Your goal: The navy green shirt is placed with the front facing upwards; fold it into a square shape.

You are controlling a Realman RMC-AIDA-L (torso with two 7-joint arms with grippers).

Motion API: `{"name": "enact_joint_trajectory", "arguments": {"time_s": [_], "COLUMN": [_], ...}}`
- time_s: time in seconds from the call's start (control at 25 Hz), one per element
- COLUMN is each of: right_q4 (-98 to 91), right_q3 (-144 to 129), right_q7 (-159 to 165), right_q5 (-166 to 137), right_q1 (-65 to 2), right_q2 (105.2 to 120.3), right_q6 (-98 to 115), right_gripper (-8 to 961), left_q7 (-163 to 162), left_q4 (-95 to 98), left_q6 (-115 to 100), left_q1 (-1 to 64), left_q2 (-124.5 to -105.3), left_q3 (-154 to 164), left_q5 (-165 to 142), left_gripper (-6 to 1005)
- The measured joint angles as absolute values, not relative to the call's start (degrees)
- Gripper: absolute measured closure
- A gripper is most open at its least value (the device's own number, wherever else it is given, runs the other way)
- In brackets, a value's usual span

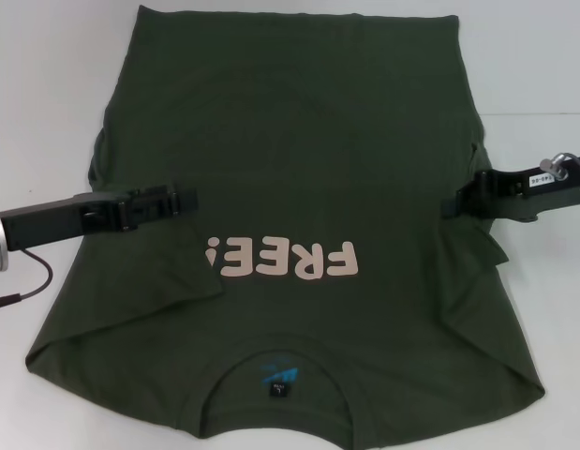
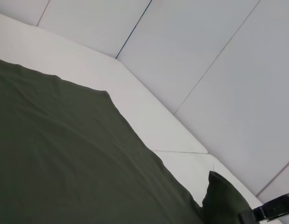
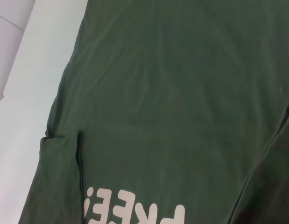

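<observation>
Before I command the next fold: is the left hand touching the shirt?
Cannot tell. In the head view the left hand overlaps the navy green shirt beside the folded-in sleeve, but from above neither contact nor a gap shows.

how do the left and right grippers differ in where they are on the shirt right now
The left gripper reaches well in over the navy green shirt, its tip just above the start of the FREE! print; the right gripper sits only at the shirt's side edge. The sleeve on the left side lies folded in over the body near the print; fabric beside the right gripper is bunched. Both are level, mid-shirt.
</observation>
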State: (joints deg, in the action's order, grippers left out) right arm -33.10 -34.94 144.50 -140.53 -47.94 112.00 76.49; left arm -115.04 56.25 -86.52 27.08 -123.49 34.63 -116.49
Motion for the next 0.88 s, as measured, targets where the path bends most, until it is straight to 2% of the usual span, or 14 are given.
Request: {"name": "enact_joint_trajectory", "arguments": {"time_s": [0.36, 0.64, 0.88], "right_q4": [-31.73, -29.9, -30.85], "right_q3": [-35.77, -36.12, -36.31], "right_q7": [143.56, 136.35, 136.23], "right_q5": [-136.87, -127.89, -128.44], "right_q1": [-47.48, -45.98, -44.07], "right_q2": [111.7, 110.73, 108.05], "right_q6": [76.59, 80.34, 82.95], "right_gripper": [828, 579, 413], "left_q7": [-114.82, -116.35, -133.57], "left_q4": [56.2, 56.16, 56.5], "left_q6": [-85.07, -85.09, -88.9], "left_q1": [27.02, 26.83, 25.72], "left_q2": [-123.57, -123.14, -120.05], "left_q3": [34.44, 33.18, 31.26], "left_q5": [-116.35, -115.89, -120.57], "left_gripper": [329, 329, 328]}}
